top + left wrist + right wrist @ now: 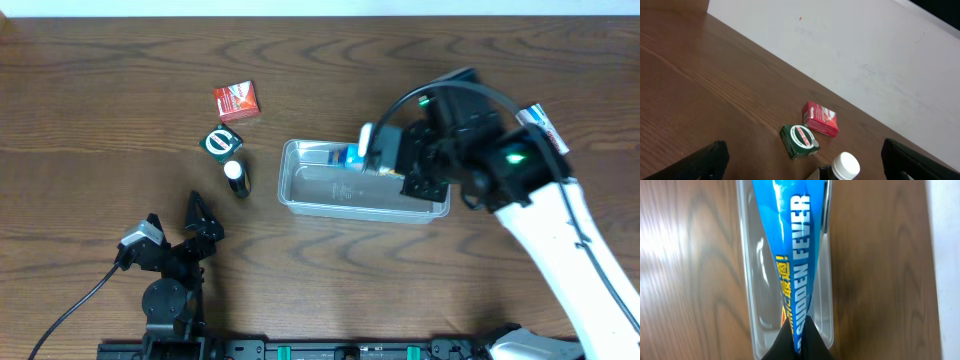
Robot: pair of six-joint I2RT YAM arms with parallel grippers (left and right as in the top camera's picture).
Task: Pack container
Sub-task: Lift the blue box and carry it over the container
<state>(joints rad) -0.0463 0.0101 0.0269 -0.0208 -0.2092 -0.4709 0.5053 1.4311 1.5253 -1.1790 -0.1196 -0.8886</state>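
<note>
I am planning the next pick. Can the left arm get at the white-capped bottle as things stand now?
Probably yes. The left claw is open and empty, and the bottle sits just ahead of it with only bare table between. The green box is close beyond the bottle, so that side is crowded.

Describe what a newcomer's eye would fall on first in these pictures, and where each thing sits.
The bright blue packet lettered SUDDEN FEVER stands out first, pinched in the right claw over the clear plastic container. Next come the red box, the green box and a white-capped dark bottle, clustered to the container's left. The left claw sits open nearer the front, holding nothing.
</note>
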